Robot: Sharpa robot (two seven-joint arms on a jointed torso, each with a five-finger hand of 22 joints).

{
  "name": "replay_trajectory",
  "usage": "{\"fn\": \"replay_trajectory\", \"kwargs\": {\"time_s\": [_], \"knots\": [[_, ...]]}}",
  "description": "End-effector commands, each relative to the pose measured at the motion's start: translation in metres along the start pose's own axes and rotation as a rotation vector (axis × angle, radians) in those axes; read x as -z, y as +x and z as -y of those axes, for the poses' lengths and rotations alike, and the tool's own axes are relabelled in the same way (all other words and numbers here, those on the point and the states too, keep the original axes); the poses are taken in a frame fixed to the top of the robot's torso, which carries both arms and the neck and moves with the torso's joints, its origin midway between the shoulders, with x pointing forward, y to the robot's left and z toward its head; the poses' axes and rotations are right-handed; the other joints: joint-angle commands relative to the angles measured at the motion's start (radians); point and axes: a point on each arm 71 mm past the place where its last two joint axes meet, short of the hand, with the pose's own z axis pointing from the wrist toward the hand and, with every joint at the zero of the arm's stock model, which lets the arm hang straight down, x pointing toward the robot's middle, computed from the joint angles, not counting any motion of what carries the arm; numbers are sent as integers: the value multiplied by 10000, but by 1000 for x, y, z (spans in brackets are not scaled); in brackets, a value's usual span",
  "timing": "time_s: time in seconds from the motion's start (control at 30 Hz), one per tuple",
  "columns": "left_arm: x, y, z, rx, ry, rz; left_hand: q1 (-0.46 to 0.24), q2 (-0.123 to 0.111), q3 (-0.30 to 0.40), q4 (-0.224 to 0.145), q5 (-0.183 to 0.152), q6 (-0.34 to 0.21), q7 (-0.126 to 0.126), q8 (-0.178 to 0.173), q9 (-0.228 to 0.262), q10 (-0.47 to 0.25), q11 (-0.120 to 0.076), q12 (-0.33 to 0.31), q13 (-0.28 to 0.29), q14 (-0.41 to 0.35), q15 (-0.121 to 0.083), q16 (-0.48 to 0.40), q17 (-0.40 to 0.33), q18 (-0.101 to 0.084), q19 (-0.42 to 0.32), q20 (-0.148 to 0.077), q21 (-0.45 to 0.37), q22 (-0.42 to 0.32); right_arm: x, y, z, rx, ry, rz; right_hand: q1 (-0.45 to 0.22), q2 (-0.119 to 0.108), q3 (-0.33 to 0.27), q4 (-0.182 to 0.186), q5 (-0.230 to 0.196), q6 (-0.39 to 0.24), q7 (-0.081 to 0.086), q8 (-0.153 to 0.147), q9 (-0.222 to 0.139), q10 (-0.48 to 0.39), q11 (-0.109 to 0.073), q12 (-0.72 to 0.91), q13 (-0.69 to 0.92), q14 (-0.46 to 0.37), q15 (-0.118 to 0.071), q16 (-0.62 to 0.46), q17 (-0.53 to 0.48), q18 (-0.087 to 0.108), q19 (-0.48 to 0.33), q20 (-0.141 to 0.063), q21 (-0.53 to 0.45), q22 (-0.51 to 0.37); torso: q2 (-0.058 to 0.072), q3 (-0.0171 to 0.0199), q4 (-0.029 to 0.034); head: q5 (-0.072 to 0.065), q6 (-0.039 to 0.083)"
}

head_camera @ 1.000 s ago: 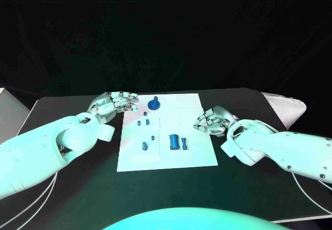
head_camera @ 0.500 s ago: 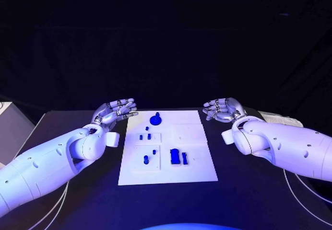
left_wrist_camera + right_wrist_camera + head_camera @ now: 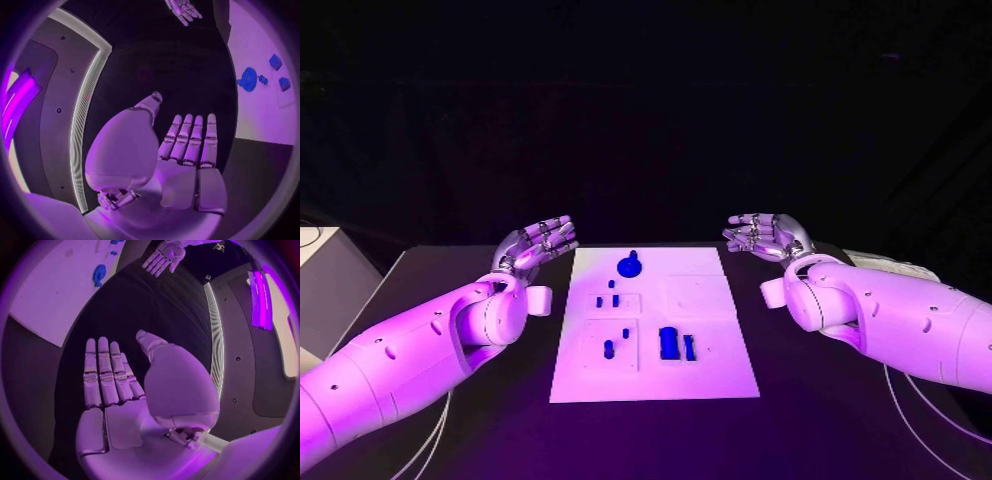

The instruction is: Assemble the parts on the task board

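I see the left hand (image 3: 535, 243) raised with its fingers straight and apart, holding nothing; the left wrist view confirms a flat palm with extended fingers (image 3: 187, 140). The right hand (image 3: 764, 236) is likewise spread and holding nothing, its fingers (image 3: 103, 372) laid out side by side in the right wrist view.

The task board (image 3: 711, 350) lies on the table (image 3: 834, 420) between the two hands and nearer the robot than both. A round blue part (image 3: 630, 266) sits at the board's far end, closest to the left hand's fingertips. Smaller parts (image 3: 607, 300) lie further back toward me, and a pair of larger blue pieces (image 3: 675, 344) sits nearer still.

I cannot make out the exact shapes of the small parts, nor whether they stand in recesses or lie loose. I can read no writing or labels on the board.
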Motion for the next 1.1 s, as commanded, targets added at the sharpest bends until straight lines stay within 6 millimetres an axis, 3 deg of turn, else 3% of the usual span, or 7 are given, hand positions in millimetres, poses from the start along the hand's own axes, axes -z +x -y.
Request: {"fn": "replay_trajectory", "kwargs": {"time_s": [0.03,0.13,0.17,0.2,0.23,0.47,1.1], "knots": [[0,7,2,-18,52,1,-4122,957,-1830,-1328,-1010,-5469,-1071,-741,-1520,-5953,-1189,-446,-411,-5065,-1114,-783,-1589,-1070,-4999,-1844,-408,-1322,3,4,-2,-191,-33,68,-3892,1474,-2966,-1274,-1323,-5802,-1277,-862,-2509,-9150,-945,-884,-948,-9070,-677,-1258,-2885,-1188,-7482,-1390,-407,-2475,-48,38,48,-36,104],[1,16,4,-128,75,47,-5086,957,-1830,-1328,-1010,-5469,-1071,-741,-1520,-5953,-1189,-446,-411,-5065,-1114,-783,-1589,-1070,-4999,-1844,-408,-1322,9,10,-4,-548,-61,166,-4811,1474,-2966,-1274,-1323,-5802,-1277,-862,-2509,-9150,-945,-884,-948,-9070,-677,-1258,-2885,-1188,-7482,-1390,-407,-2475,-120,112,127,-78,306],[2,22,5,-203,87,79,-5585,957,-1830,-1328,-1010,-5469,-1071,-741,-1520,-5953,-1189,-446,-411,-5065,-1114,-783,-1589,-1070,-4999,-1844,-408,-1322,13,14,-6,-780,-74,233,-12277,1474,-2966,-1274,-1323,-5802,-1277,-862,-2509,-9150,-945,-884,-948,-9070,-677,-1258,-2885,-1188,-7482,-1390,-407,-2475,-168,160,178,-106,438],[3,26,6,-261,95,103,-5856,957,-1830,-1328,-1010,-5469,-1071,-741,-1520,-5953,-1189,-446,-411,-5065,-1114,-783,-1589,-1070,-4999,-1844,-408,-1322,16,17,-7,-951,-80,284,-12277,1474,-2966,-1274,-1323,-5802,-1277,-862,-2509,-9150,-945,-884,-948,-9070,-677,-1258,-2885,-1188,-7482,-1390,-407,-2475,-203,196,216,-127,538],[4,31,7,-327,102,130,-12995,957,-1830,-1328,-1010,-5469,-1071,-741,-1520,-5953,-1189,-446,-411,-5065,-1114,-783,-1589,-1070,-4999,-1844,-408,-1322,19,20,-9,-1137,-84,339,-12277,1474,-2966,-1274,-1323,-5802,-1277,-862,-2509,-9150,-945,-884,-948,-9070,-677,-1258,-2885,-1188,-7482,-1390,-407,-2475,-237,231,253,-147,632],[19,70,13,-973,107,387,-12995,957,-1830,-1328,-1010,-5469,-1071,-741,-1520,-5953,-1189,-446,-411,-5065,-1114,-783,-1589,-1070,-4999,-1844,-408,-1322,47,42,-24,-2466,-12,767,-12277,1474,-2966,-1274,-1323,-5802,-1277,-862,-2509,-9150,-945,-884,-948,-9070,-677,-1258,-2885,-1188,-7482,-1390,-407,-2475,-378,374,404,-230,1024],[36,95,16,-1586,48,610,-12995,957,-1830,-1328,-1010,-5469,-1071,-741,-1520,-5953,-1189,-446,-411,-5065,-1114,-783,-1589,-1070,-4999,-1844,-408,-1322,61,52,-32,-3065,86,971,-12277,1474,-2966,-1274,-1323,-5802,-1277,-862,-2509,-9150,-945,-884,-948,-9070,-677,-1258,-2885,-1188,-7482,-1390,-407,-2475,-385,382,412,-234,1045]]}}
